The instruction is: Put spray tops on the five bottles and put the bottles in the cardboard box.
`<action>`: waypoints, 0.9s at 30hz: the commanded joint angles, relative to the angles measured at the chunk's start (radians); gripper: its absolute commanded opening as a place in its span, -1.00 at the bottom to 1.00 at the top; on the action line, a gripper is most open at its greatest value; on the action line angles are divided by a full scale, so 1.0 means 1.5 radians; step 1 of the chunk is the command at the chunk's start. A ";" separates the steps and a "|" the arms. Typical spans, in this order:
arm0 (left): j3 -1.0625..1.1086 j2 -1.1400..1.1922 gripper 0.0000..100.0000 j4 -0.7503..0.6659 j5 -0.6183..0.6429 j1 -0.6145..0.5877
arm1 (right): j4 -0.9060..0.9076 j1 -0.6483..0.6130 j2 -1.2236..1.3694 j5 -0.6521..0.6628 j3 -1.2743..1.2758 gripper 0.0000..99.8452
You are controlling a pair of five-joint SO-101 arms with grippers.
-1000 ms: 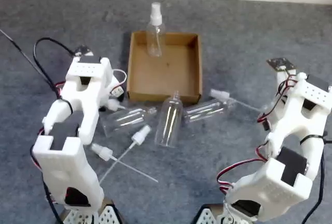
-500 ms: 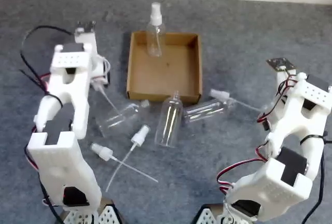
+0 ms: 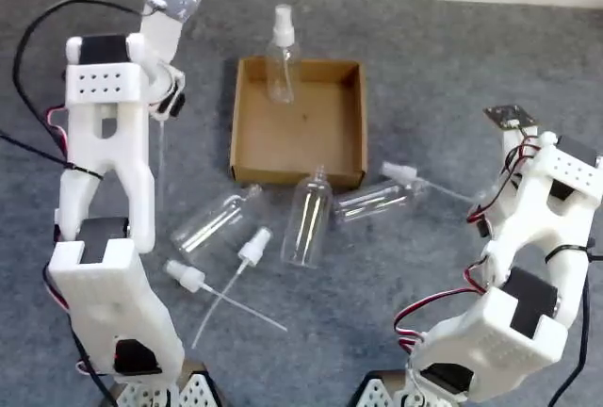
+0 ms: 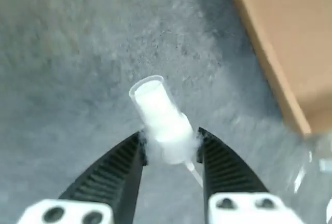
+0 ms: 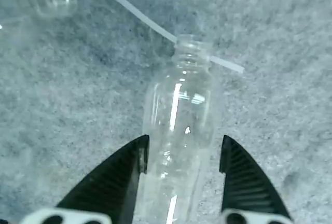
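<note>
— One capped clear plastic bottle [image 3: 282, 63] stands inside the brown cardboard box [image 3: 353, 143]. Your grippers?

— My left gripper [image 4: 170, 133] pinches a white spray top [image 4: 155, 105] left of the box, lifted so its tube hangs clear. My right gripper [image 5: 184, 138] is open over an uncapped clear bottle [image 5: 179, 99] right of it, ready for capping.

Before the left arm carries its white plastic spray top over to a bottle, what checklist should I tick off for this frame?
1. White plastic spray top clamped in left gripper: ok.
2. Right gripper hold on the clear plastic bottle firm: not ok, its fingers are still open.
3. That bottle's open neck unobstructed: not ok, a loose top's thin white tube crosses it.
4. Brown cardboard box has room: ok, one topped bottle stands inside.
</note>
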 commanded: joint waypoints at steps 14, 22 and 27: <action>0.270 -0.008 -0.79 -0.066 -0.188 0.017 | -0.007 0.009 -0.007 0.007 -0.005 -0.64; 0.286 -0.008 -0.63 -0.160 -0.019 0.018 | -0.007 0.008 -0.007 0.007 -0.005 -0.64; 0.299 -0.005 -0.63 -0.214 0.026 0.019 | -0.007 0.008 -0.007 0.007 -0.005 -0.64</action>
